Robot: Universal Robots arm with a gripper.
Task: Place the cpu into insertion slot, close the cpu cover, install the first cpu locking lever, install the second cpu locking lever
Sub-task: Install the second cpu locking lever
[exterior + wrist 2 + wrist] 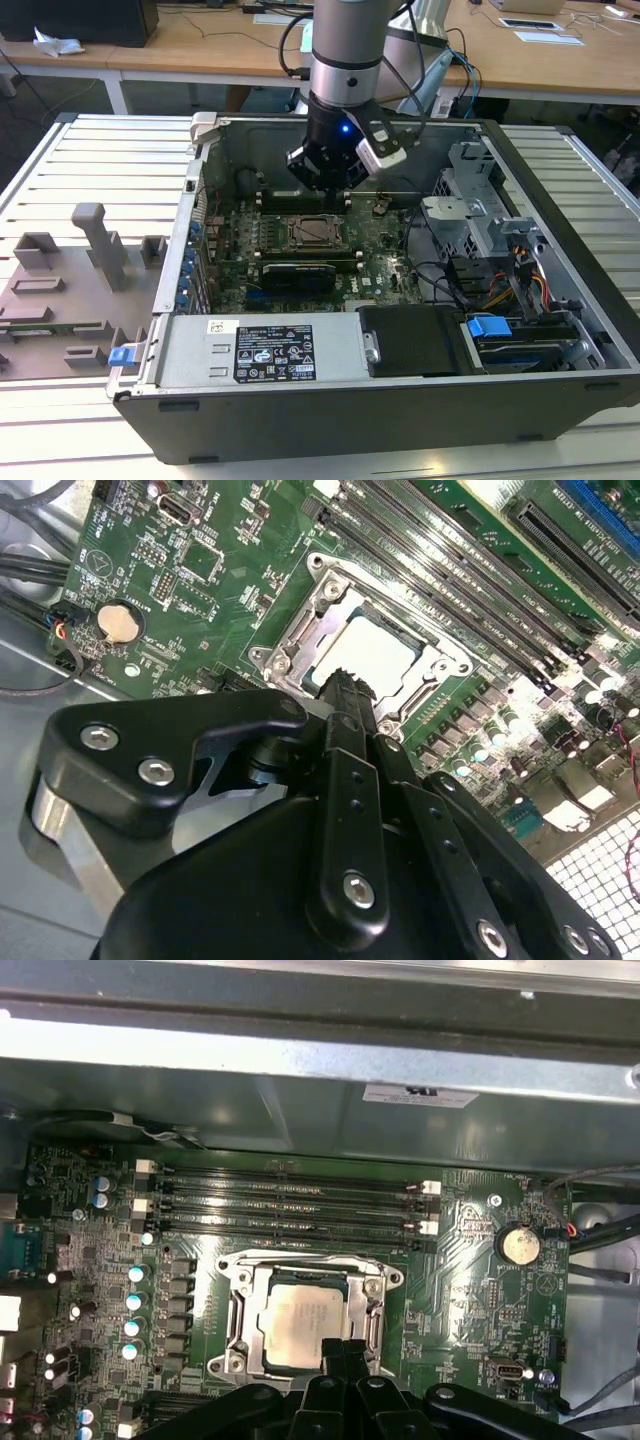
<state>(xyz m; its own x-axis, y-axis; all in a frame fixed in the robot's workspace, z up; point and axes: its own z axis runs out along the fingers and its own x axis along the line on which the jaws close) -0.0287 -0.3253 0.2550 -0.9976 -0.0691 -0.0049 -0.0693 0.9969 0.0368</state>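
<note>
You see a pale silver-grey cpu point(300, 1325) framed by a silvery cpu cover point(375, 1290) on a green circuit board point(460, 1300). The gripper point(345, 685) is matte black, the memory slots point(285, 1205) black, the coin battery point(520, 1245) silver.

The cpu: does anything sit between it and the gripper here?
Nothing visible does. The cpu already lies in the insertion slot, and the gripper hangs just above its edge in both wrist views, with open space between them.
</note>
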